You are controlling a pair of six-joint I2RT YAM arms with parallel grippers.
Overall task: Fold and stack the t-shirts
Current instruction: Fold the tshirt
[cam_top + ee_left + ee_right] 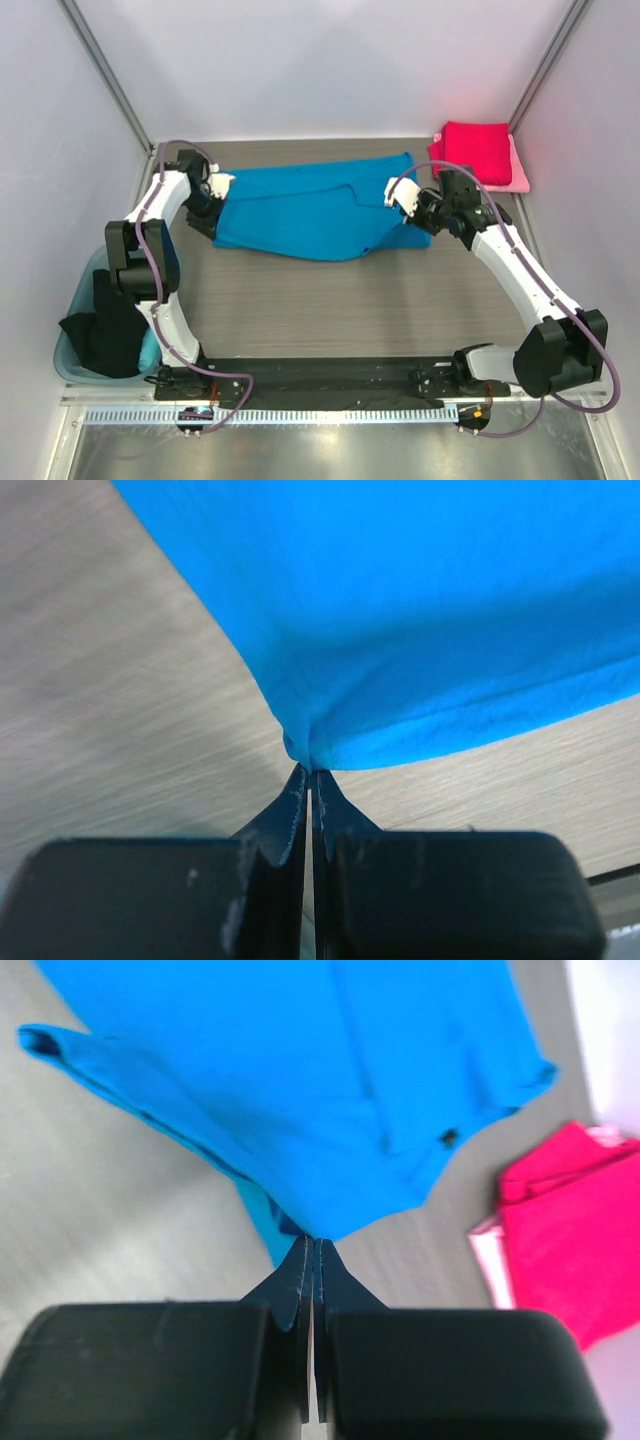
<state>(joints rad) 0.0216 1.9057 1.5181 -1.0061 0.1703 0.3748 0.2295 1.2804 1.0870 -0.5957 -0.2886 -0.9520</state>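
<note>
Currently held: one bright blue t-shirt (310, 210), lying partly folded across the upper middle of the top view.
- My left gripper (308, 770): clenched on the shirt's left edge.
- My right gripper (312, 1243): clenched on a corner at its right end.
- Handling, as I judge it: light, soft and limp. It sags between grips, so I take it at hems and corners, both ends together.
- Crimson t-shirt (478, 150): folded, upper right, atop a pale pink t-shirt (520, 178).
- Black t-shirt (105, 330): in the teal tub (66, 362), lower left.
</note>
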